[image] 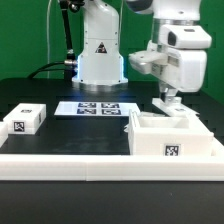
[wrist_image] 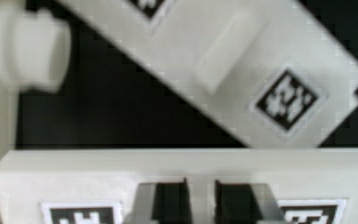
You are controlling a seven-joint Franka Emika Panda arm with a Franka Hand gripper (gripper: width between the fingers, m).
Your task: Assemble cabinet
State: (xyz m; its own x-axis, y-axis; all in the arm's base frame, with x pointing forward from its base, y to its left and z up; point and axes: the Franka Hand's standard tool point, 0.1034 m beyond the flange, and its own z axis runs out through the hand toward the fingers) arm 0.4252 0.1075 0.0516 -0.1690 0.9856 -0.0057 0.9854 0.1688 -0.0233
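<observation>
**Cabinet assembly: gripper holding a flat tagged panel behind the body.** The body [image: 160,138], an open-topped white box, is lying in front of the fingers [wrist_image: 220,203], and the gripper [image: 168,99] is at the panel's ridge, beyond its far wall. In the wrist view the fingers are showing only a thin gap between them. They are pinching the panel's ridge.

The step appears to be a grasp of that panel. Doing it well is probably asking for a steady carry, with the ridge kept firm in the gap and both pads meeting flat so the panel is not twisting.

A long tagged piece [wrist_image: 247,70] is lying slantwise just beyond the fingers, near enough to be struck. The rail [image: 90,166] is running on the body's opposite side from the fingers. The base [image: 100,55] is standing well apart. The marker board [image: 95,107] is lying between the fingers and a small panel [image: 25,120], which is waiting farthest off.
</observation>
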